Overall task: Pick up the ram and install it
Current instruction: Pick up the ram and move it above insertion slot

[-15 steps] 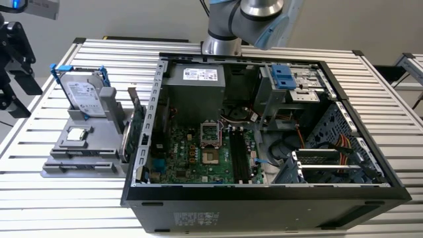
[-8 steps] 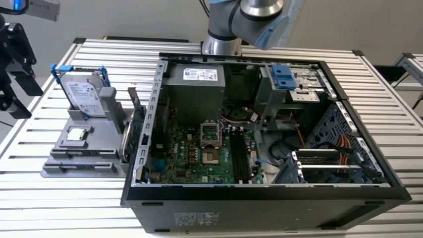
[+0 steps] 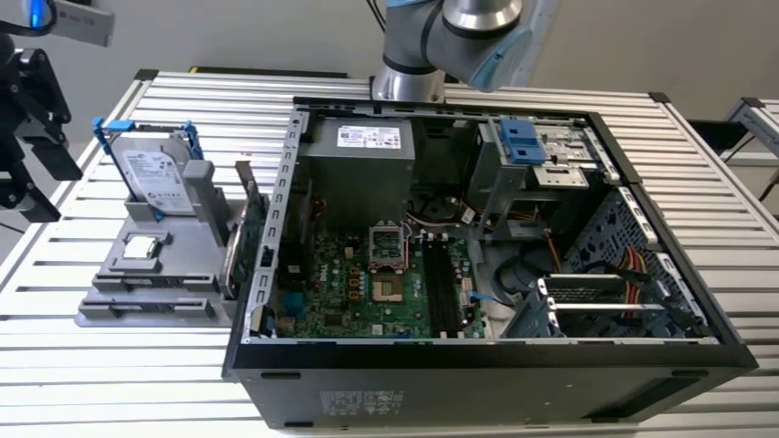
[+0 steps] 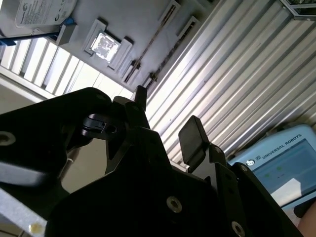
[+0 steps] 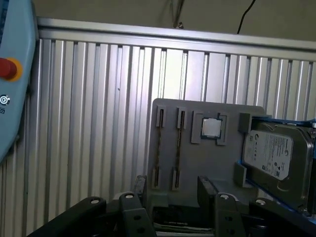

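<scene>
Now the claw (image 5: 173, 190) hangs empty, jaws apart. A thin stick, probably the ram (image 5: 158, 148), sits edge-on in the gray holder (image 5: 197, 163).

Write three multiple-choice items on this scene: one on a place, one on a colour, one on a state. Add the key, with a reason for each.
1. Where does the hard drive stand?
A. on the motherboard
B. on the grey holder beside the computer case
C. on the floor

2. What colour is the frame around the hard drive?
A. red
B. blue
C. yellow

3. How is the gripper?
A. open and empty
B. shut on the hard drive
C. shut on a cable

Key:
1 B, the drive stands upright on the holder, on the exterior view's left of the case.
2 B, the frame is blue in the exterior view and the first wrist view.
3 A, in both wrist views the fingers stand apart with nothing between them.
</scene>
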Available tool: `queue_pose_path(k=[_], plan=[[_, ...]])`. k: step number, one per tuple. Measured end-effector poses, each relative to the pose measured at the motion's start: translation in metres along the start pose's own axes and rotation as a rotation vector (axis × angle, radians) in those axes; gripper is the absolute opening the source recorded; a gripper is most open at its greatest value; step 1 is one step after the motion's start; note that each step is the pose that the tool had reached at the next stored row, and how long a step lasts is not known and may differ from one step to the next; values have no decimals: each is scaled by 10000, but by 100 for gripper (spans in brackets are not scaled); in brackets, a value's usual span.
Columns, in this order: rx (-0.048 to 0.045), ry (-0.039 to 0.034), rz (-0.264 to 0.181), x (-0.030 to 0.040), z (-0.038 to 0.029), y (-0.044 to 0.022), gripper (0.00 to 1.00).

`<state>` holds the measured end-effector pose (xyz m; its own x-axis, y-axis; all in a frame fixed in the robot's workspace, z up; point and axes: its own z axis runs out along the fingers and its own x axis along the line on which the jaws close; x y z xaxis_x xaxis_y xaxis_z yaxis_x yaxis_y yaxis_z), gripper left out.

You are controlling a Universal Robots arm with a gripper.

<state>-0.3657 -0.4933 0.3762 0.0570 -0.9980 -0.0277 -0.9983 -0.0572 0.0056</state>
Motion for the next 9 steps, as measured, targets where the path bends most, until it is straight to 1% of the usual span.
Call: queue_pose_path(k=[9], plan=[[2, 3, 81, 3, 71, -8, 100]])
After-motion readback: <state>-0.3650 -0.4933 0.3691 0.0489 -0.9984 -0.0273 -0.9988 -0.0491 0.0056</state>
